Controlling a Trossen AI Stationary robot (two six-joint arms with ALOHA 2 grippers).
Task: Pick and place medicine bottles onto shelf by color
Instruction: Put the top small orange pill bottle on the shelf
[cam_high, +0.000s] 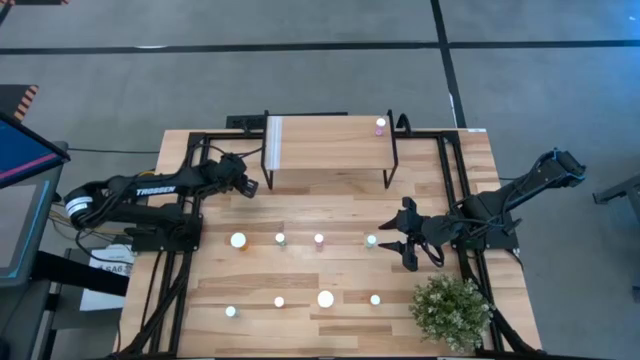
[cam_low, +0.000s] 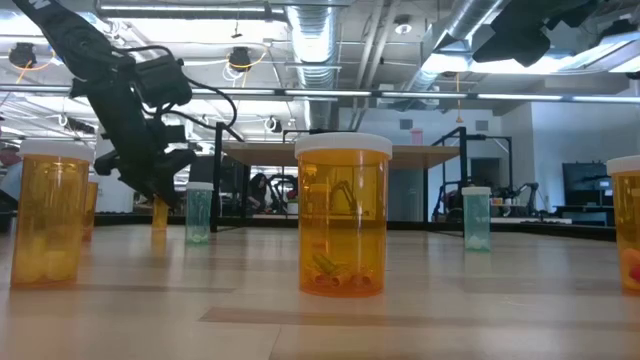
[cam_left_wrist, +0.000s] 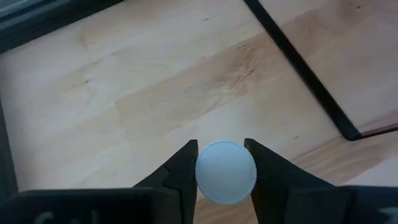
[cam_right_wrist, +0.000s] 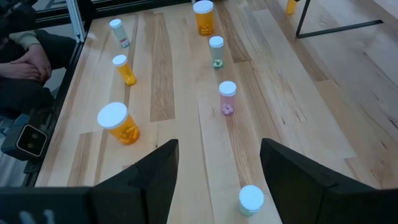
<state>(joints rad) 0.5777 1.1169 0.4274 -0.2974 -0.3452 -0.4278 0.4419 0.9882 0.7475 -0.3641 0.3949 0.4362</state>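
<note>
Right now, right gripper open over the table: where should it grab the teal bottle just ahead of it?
Take the teal bottle by its body just under the white cap, probably coming level from the right gripper's own side, one finger on each flank. It stands upright, is round, and nearly lines up with the open gap. The pink bottle stands clear beyond it.

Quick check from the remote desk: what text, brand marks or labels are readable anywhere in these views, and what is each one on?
"TROSSEN": white lettering along the left arm, readable in the high view.
Papers with print beside the table's left edge: too small to read.
Medicine bottles, e.g. the big orange one in the low view: no readable label.
Shelf: no text.
</note>
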